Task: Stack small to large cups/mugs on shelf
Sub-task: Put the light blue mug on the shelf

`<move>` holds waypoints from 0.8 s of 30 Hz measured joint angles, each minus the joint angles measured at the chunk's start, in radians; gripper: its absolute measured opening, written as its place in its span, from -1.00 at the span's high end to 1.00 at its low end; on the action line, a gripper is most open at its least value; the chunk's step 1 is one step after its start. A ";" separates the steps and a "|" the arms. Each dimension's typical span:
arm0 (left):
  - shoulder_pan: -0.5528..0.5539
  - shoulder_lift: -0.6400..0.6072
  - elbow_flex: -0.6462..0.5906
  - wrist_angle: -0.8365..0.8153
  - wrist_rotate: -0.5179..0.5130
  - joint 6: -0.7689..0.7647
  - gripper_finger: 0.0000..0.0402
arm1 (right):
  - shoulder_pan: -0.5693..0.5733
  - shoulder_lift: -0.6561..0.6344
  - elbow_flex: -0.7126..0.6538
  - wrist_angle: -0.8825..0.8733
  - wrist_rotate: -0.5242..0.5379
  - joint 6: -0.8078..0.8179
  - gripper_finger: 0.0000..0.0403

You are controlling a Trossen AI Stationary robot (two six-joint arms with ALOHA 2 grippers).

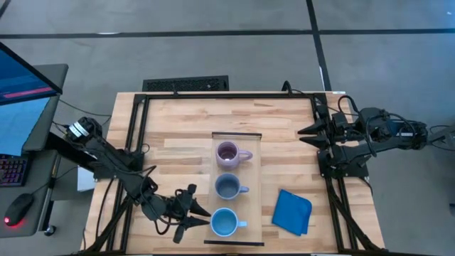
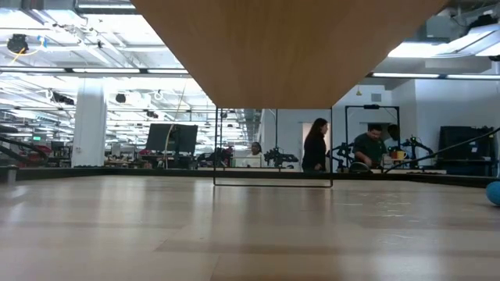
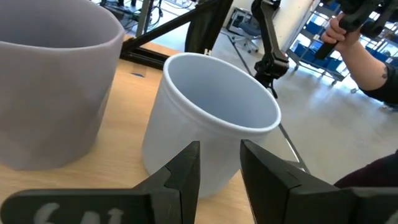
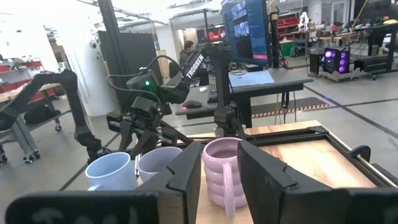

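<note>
Three mugs stand in a row on the light-wood shelf (image 1: pixel 252 171): pale purple (image 1: pixel 229 153) farthest, grey-blue (image 1: pixel 227 186) in the middle, light blue (image 1: pixel 224 222) nearest. My left gripper (image 1: pixel 202 216) is narrowly open, level, right at the light blue mug's left side (image 3: pixel 211 124). The grey-blue mug (image 3: pixel 50 87) stands beside it. My right gripper (image 1: pixel 307 136) waits at the table's right edge, narrowly open and empty, facing the purple mug (image 4: pixel 221 171). The low view shows only the shelf's underside (image 2: pixel 281 47), not the mugs. My left gripper's fingertips (image 3: pixel 189 162) stand level against the light blue mug's outer wall (image 3: pixel 180 143), low on its left side. I cannot tell whether they touch it. The mug stands upright on the shelf.
A flat blue cloth (image 1: pixel 293 212) lies on the planked table right of the shelf. Black frame rails (image 1: pixel 135 142) run along the table's left and right edges. A monitor and keyboard (image 1: pixel 14 171) stand off the table's left. People (image 2: pixel 316 144) are in the room beyond.
</note>
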 joint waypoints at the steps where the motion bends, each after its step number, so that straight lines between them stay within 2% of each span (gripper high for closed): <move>1: 0.000 0.000 0.000 0.000 0.002 -0.004 0.48 | 0.000 0.000 0.000 0.000 0.000 0.000 0.37; 24: 0.039 0.000 0.000 0.017 0.049 0.022 0.48 | 0.000 0.000 0.000 0.000 0.000 0.000 0.37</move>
